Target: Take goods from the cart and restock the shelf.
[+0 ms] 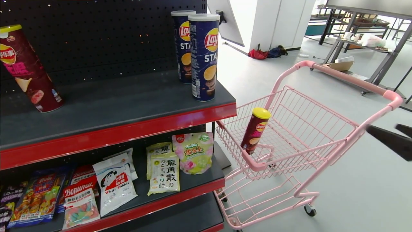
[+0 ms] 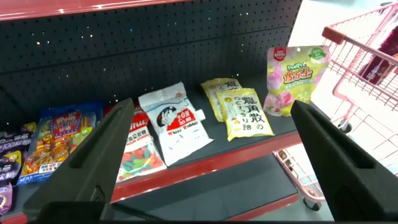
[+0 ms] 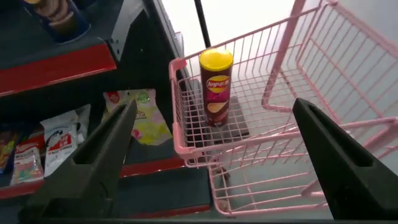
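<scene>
The can, upright in the cart corner, was seen straight ahead of the right claw, which was spread wide and judged nearer than the left claw.

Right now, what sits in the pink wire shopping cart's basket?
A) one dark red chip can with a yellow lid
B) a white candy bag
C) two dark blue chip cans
A: one dark red chip can with a yellow lid stands upright in the pink wire shopping cart.
</scene>
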`<state>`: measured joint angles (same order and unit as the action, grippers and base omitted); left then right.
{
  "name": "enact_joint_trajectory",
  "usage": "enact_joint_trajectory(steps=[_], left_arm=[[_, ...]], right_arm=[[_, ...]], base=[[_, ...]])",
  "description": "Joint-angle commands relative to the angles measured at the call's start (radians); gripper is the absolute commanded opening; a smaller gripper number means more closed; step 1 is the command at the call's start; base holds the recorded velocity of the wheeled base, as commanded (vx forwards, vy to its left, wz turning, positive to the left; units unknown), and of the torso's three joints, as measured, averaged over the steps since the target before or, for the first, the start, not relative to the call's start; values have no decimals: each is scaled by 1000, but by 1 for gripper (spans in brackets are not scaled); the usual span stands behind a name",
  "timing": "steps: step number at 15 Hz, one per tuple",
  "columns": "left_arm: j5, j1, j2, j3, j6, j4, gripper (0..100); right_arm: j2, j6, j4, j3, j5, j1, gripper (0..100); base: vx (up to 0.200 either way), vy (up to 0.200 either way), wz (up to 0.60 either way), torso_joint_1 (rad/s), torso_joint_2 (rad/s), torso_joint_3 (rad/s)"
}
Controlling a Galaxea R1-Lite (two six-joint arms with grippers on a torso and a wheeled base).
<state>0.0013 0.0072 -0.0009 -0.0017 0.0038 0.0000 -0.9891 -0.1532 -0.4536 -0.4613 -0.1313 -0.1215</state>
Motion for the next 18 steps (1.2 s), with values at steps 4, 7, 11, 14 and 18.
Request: enact_joint_trajectory(steps=[4,7,11,14,18], left_arm=[[0,0,1,0,1,0,100],[0,0,1,0,1,0,100],[0,0,1,0,2,0,100],[0,0,1,0,4,0,100],[0,0,1,0,4,0,100]], right_arm=[[-829,-28,-427,-145,-71,-110,100],[-965,-28,-548,-180,-68,-113,100],[-1069,-25,-612,-211,-67,-113,100],[-1131,-28,-612,-300,-65,-96,100],[-1237,-26,-612,-424,-54,-98,100]], base=[[0,0,0,0,0,0],[0,0,0,0,0,0],[0,0,0,0,0,0],[0,0,0,0,0,0],[0,0,0,0,0,0]])
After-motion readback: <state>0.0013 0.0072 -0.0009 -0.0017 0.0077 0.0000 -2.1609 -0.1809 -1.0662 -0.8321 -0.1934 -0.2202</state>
